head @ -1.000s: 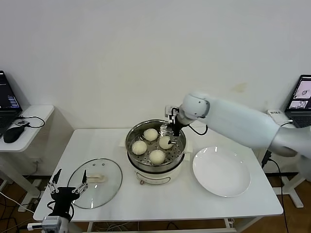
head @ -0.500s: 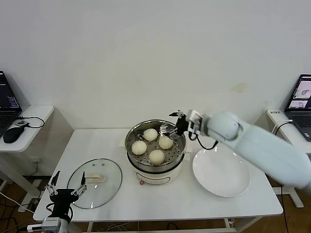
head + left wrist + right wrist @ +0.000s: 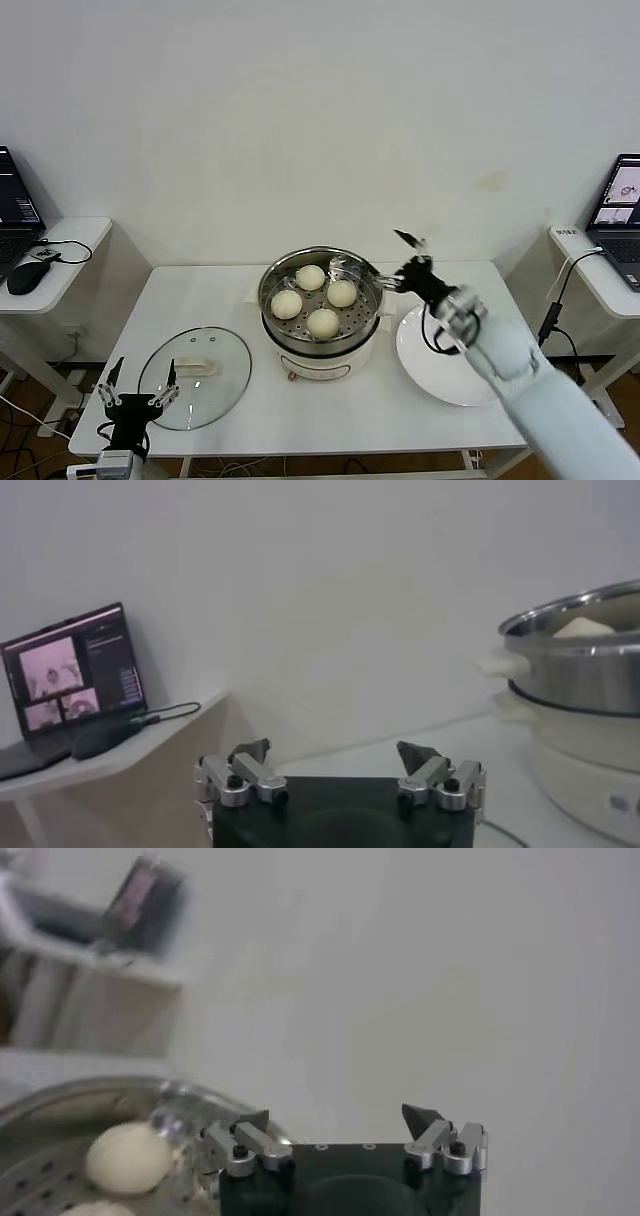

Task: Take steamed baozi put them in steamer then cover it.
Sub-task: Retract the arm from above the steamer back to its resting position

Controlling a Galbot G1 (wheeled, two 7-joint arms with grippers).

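While all four steamed baozi (image 3: 313, 297) are sitting on the perforated tray inside the steamer (image 3: 320, 345), the right claw (image 3: 400, 258) is hanging in the air just beside the pot's rim, on the side nearest the white plate (image 3: 456, 353), with its jaws standing wide and nothing between them. In the right wrist view, the right claw's fingertips (image 3: 418, 1116) are showing well apart against the bare wall, with two buns and the steel rim lying to the lower left.

The cover (image 3: 195, 376) is lying flat on the white worktop (image 3: 200, 300), to the left of the steamer and apart from it, its cream bar handle facing up. The left claw (image 3: 138, 388) is waiting in the air at the front left of the worktop, and its jaws are also standing wide and carrying nothing. From the left wrist view the left claw is pointing across the worktop, with the steamer rising off to one side and a laptop (image 3: 75, 667) resting on a side desk (image 3: 110, 750) farther off.

The plate is sitting on the worktop to the right of the steamer, near its base.
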